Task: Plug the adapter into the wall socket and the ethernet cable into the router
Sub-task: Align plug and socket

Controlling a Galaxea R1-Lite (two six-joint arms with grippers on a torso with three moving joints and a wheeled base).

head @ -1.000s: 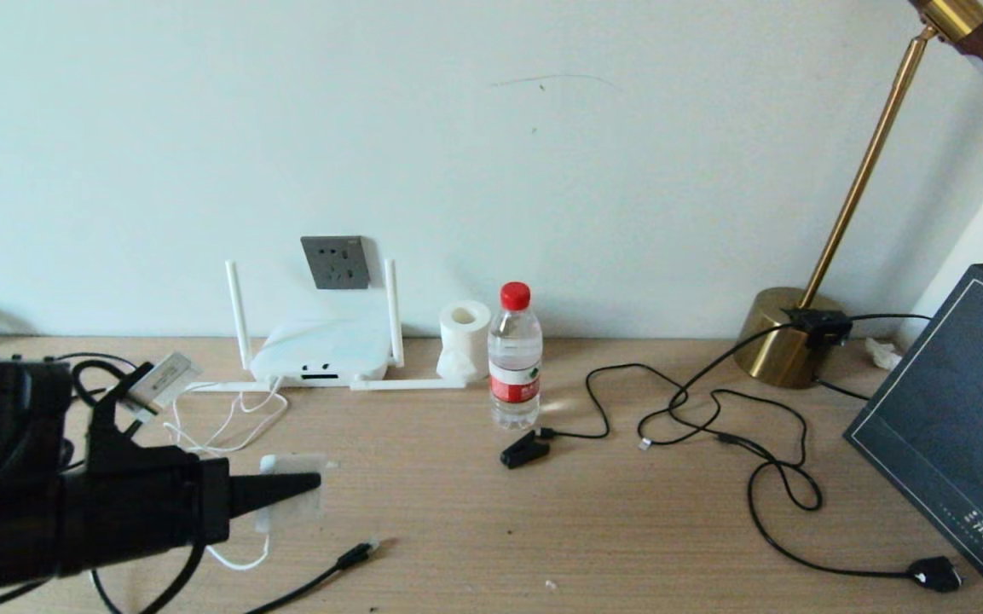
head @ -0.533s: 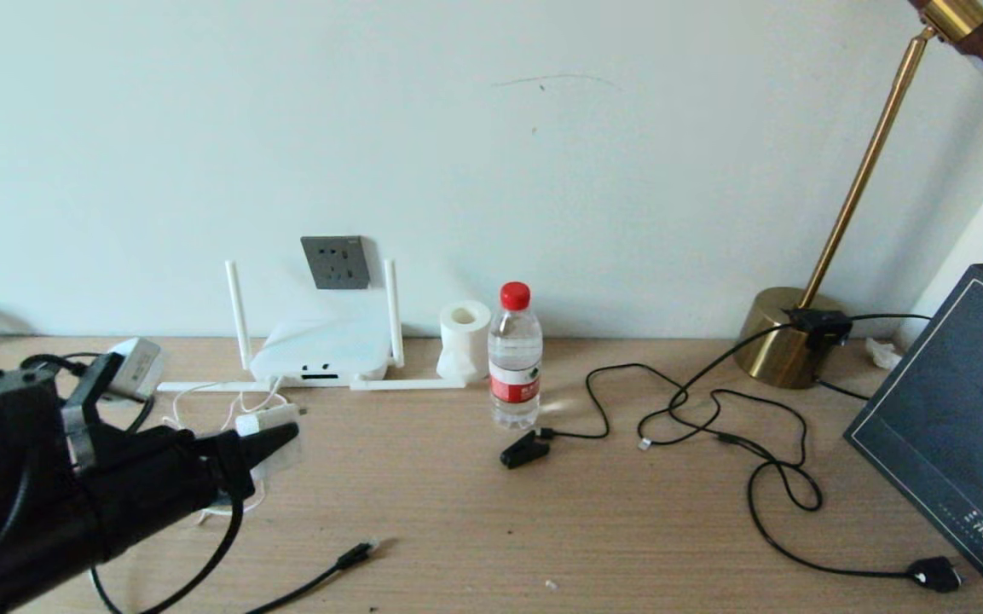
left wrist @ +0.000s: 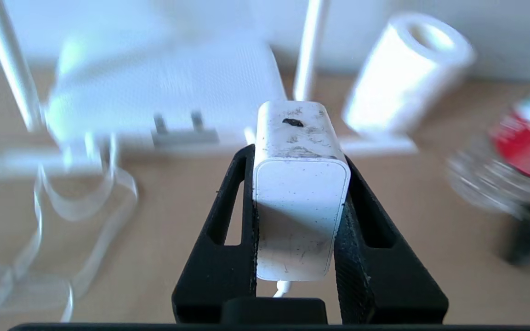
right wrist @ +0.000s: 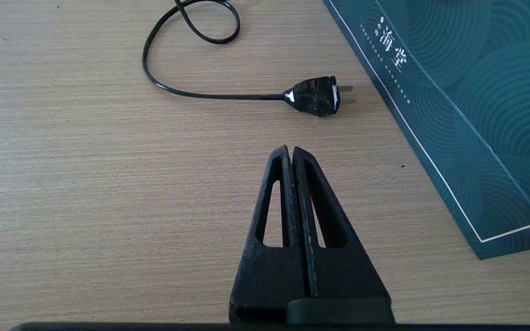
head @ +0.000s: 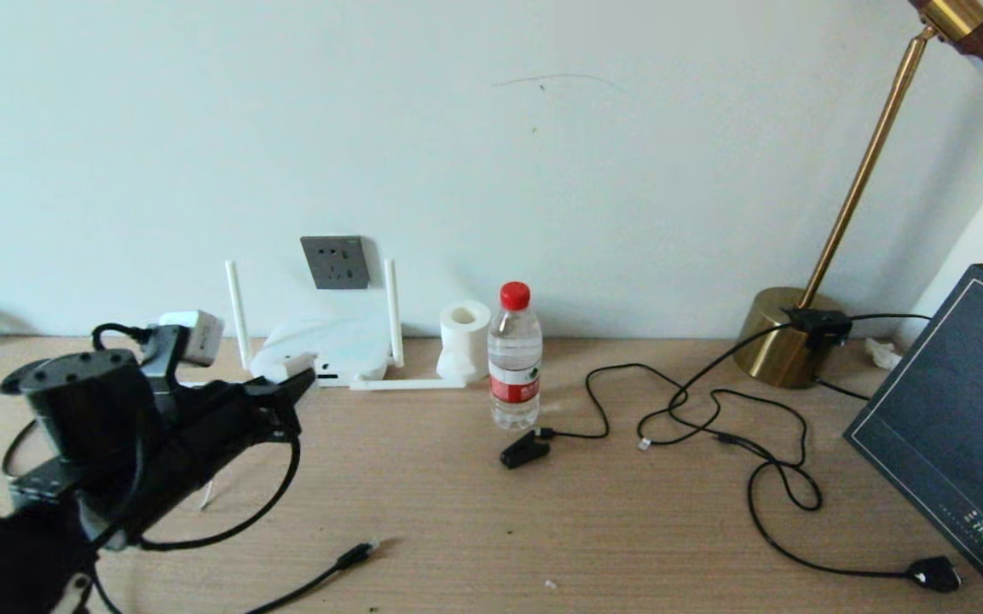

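Note:
My left gripper (head: 302,381) is shut on the white adapter (head: 291,367), held above the table just in front of the router (head: 346,345). In the left wrist view the adapter (left wrist: 299,202) fills the gap between both black fingers (left wrist: 228,220), with its thin white cord leaving at the back. The router's (left wrist: 163,87) dark port slot lies ahead. The dark grey wall socket (head: 336,262) sits on the wall above the router. The ethernet cable's connector (head: 359,553) lies on the table near the front. My right gripper (right wrist: 291,151) hangs shut and empty over bare table.
A tissue roll (head: 463,339) and a water bottle (head: 514,358) stand right of the router. A black clip plug (head: 523,449) lies before the bottle. A thin black cord runs from the brass lamp base (head: 785,337) to a chunky plug (right wrist: 315,95). A dark bag (head: 960,409) is at right.
My left gripper has carried the adapter away from the table's front toward the router and wall. The white cord has been dragged along with it.

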